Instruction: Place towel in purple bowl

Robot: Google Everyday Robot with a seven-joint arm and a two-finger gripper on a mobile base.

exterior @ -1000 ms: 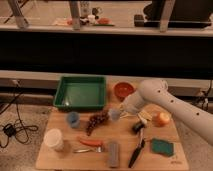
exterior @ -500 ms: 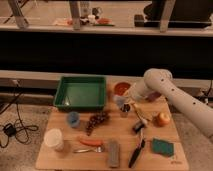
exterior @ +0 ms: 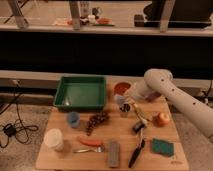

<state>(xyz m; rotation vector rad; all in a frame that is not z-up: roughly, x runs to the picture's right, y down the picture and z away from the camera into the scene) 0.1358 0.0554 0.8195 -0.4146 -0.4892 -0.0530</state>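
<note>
**Towel lifted near the orange bowl, not yet in the purple bowl**

Camera view. Compared with one second ago, the white arm [exterior: 165, 87] has drawn back from the middle of the surface [exterior: 65, 160]. The gripper [exterior: 125, 106] now hangs just in front of the orange-brown bowl [exterior: 121, 88]. The towel [exterior: 119, 98] has travelled with it. Before, it was near the grapes [exterior: 97, 120]; now it is a small pale grey-blue lump, soft and crumpled, at the tip of the arm. The jaws are almost closed and seem to pinch the towel, though the contact itself is hard to make out. The purple bowl [exterior: 153, 96] shows only as a dark round patch to the right of the gripper, mostly hidden under the arm. The towel is not in it.

The surface is a light wooden board. At its back left stands a green plastic tray [exterior: 80, 92], rectangular, with raised walls. In front of the tray are a small blue cup [exterior: 73, 119] and the dark bunch of grapes. Further to the front left stands a white cylindrical container [exterior: 54, 139], and beside it lie an orange carrot-like piece [exterior: 90, 142] and a metal utensil [exterior: 88, 149]. A narrow dark grey block [exterior: 114, 153] lies at the front edge, with a long black tool [exterior: 136, 153] to its right, then a dark green square pad [exterior: 162, 146]. A round orange-red fruit [exterior: 162, 118] sits below the forearm. A black cable [exterior: 15, 131] lies on the floor to the left.
</note>
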